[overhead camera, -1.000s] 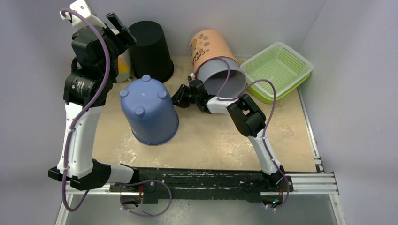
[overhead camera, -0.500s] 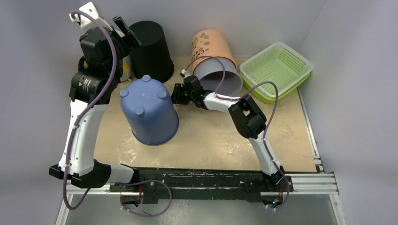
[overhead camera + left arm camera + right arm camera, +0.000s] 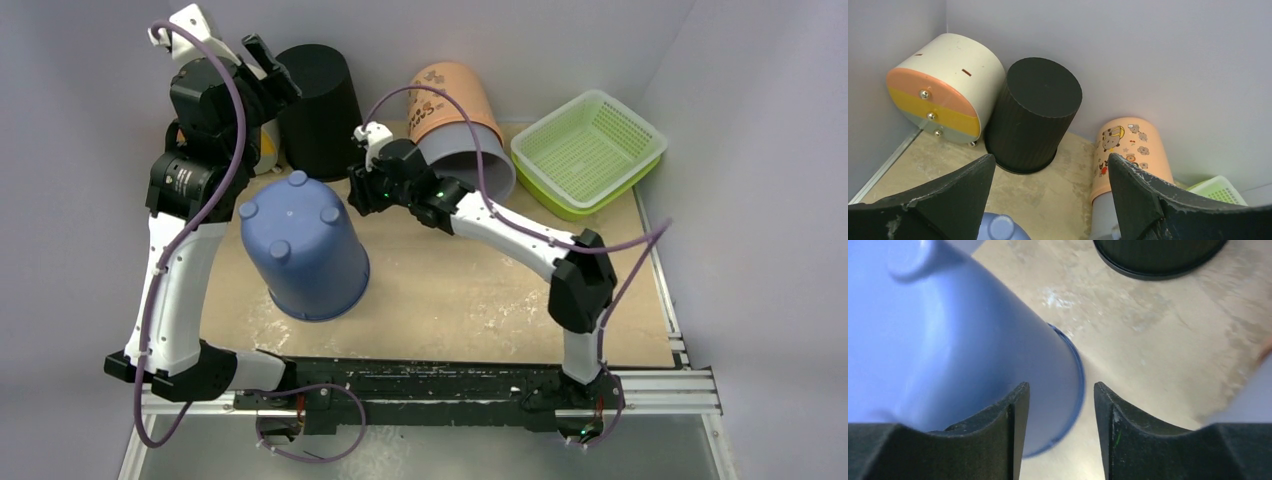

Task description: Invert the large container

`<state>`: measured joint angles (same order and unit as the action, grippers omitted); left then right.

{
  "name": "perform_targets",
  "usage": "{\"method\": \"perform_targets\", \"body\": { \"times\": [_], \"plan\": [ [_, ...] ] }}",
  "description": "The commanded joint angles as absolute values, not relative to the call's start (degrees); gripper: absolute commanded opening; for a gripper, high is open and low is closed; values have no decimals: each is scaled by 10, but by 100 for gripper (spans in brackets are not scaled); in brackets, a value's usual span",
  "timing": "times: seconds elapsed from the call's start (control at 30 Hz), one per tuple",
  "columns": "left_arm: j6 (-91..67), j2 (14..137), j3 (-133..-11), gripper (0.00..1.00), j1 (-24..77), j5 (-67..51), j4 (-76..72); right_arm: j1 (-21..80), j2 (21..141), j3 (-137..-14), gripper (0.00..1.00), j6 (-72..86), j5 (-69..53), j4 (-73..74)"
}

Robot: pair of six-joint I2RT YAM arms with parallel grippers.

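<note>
Evidently the blue container (image 3: 305,250) is standing mouth-down, axis roughly upright; left gripper (image 3: 1049,160) and right gripper (image 3: 1060,390) are gaping empty.

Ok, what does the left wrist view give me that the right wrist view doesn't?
Left wrist only: the cream drum on its side in the corner, the peach bin with its cartoon print, and a corner of the green basket. Right wrist only: the blue container up close, rim down on the table, behind the parted right claw. Both: the black ribbed container, whole in the left wrist, and the blue container, just its top there.
</note>
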<state>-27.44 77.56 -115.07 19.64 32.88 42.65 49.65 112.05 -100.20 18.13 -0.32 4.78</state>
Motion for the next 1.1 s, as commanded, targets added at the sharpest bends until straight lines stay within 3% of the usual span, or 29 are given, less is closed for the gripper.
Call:
{"method": "perform_targets", "body": {
  "times": [0.0,0.23,0.37,0.43,0.83,1.07],
  "plan": [
    [-276,786,-1194,80,198,294,443,492,1044,-955,56,97,83,171],
    [-281,788,-1177,81,197,271,456,506,936,-840,61,82,24,248],
    [-287,788,-1177,81,197,258,461,528,918,-791,79,82,-43,215],
    [-288,788,-1178,82,197,245,466,540,932,-790,99,82,-69,192],
    [-310,775,-1198,83,197,171,487,572,1136,-949,100,109,-140,84],
    [-316,755,-1200,83,197,133,486,574,1302,-1187,100,139,-187,80]
  ]
}}
